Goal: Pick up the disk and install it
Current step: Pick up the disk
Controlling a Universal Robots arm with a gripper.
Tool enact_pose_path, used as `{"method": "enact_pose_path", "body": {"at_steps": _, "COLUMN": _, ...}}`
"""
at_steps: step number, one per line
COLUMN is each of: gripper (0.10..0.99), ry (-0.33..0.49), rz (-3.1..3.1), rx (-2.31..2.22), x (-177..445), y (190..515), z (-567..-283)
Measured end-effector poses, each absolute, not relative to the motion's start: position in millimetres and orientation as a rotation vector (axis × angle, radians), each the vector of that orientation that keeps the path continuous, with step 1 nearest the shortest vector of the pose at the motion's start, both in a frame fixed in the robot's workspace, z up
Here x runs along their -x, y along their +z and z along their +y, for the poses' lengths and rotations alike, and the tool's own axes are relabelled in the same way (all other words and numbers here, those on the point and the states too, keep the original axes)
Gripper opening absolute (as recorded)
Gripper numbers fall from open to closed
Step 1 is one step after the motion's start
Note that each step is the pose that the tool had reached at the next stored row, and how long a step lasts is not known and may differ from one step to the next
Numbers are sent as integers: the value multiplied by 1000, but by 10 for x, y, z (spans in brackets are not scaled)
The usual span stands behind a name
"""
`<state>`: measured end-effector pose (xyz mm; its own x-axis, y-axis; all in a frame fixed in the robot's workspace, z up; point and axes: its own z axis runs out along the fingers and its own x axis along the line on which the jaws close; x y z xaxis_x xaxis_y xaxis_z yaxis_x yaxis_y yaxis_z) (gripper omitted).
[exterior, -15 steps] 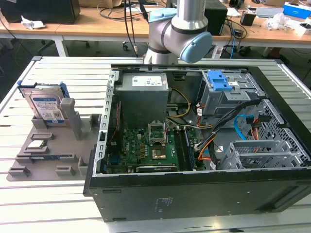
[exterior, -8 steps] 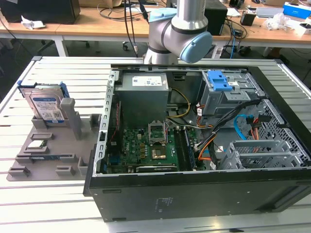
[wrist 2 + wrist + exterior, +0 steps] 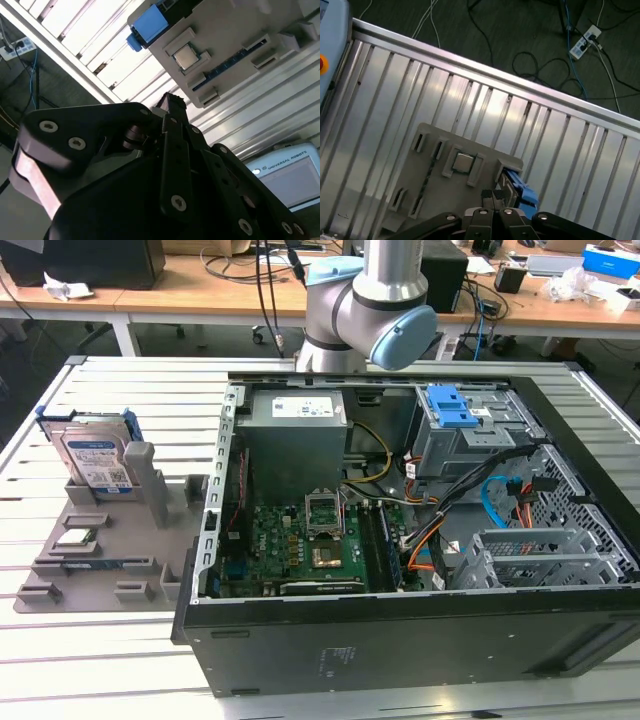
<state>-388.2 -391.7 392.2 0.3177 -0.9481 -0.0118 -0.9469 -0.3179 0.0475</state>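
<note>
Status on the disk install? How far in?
Nothing done yet: the disk stands upright in the grey holder on the exterior view's left, outside the open computer case. In hand: the gripper hangs above the holder. Left: pick-up and install.

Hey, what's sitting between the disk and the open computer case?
In the exterior view, a grey upright post of the holder tray stands between the disk and the computer case; the rest of that stretch is bare tray.

above disk (image 3: 97, 452): open; grey post (image 3: 141, 472) just beside it | case (image 3: 213, 530) wall near; cables (image 3: 478, 480) cross inside
</note>
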Motion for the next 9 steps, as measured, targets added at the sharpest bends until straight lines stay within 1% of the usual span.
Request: {"method": "enact_pose_path", "body": {"at_steps": 9, "gripper": 106, "ry": -48, "rz": -1962, "rx": -2401, "x": 3882, "y": 3918, "z": -3917}}
